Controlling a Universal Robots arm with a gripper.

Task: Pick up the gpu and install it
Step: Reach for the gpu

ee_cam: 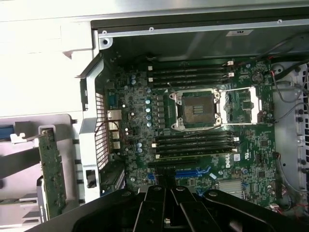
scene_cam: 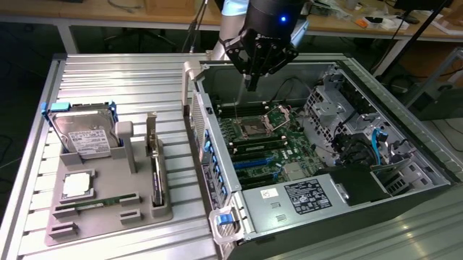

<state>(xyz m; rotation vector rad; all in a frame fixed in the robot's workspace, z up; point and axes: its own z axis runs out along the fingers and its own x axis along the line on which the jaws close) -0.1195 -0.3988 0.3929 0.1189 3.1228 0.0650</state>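
Standing on edge in the grey holder (scene_cam: 108, 212) to the exterior view's left of the open computer case (scene_cam: 199, 115), the gpu (scene_cam: 154, 162) looked light, stiff and fragile, best pinched along its bare top edge. The gripper (scene_cam: 251, 84) hung over the case, fingers pressed together, empty.

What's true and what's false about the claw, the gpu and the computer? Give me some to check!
1. The claw hangs over the open computer case. True.
2. The claw holds the gpu. False: the claw is shut on nothing, and the gpu stands on edge in the grey holder.
3. The hard drive sits inside the computer case. False: it stands in the grey holder, outside the case.
4. The green motherboard shows inside the case. True.
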